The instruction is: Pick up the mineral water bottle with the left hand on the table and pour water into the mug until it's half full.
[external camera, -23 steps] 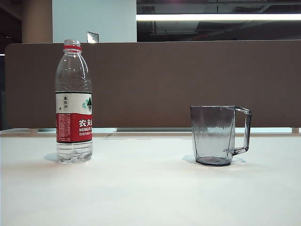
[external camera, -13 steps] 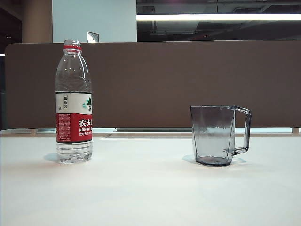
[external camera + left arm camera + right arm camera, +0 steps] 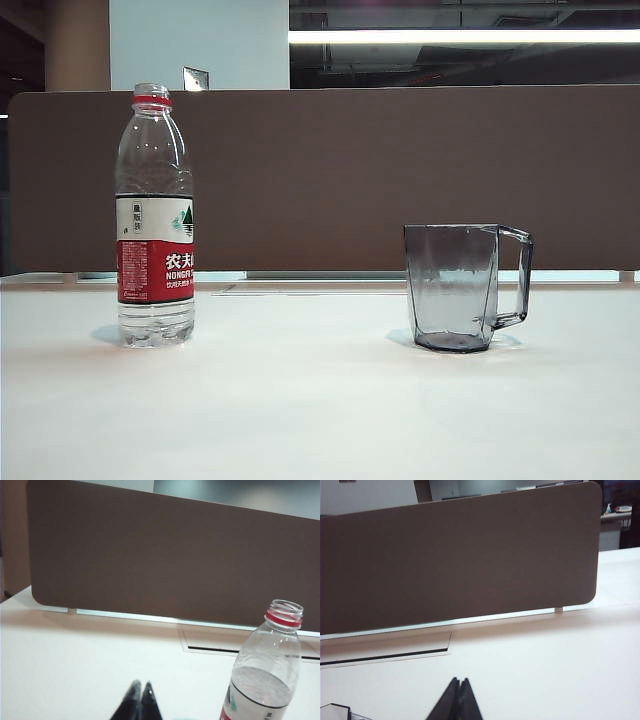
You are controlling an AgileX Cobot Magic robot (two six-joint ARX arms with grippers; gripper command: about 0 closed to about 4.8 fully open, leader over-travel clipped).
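the bottle (image 3: 155, 215) stands uncapped and upright on the worktop (image 3: 320, 400), well apart from the mug (image 3: 455, 287). the left hand (image 3: 140, 702) and the right hand (image 3: 459, 700) are both pinched together, holding nothing. a clumsy nudge could topple the bottle and spill it. only a brown partition (image 3: 400, 180) stands behind; nothing blocks the way.

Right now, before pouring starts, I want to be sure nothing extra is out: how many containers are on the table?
2: the bottle stands on the left of the table, the mug on the right, well apart. No others show.
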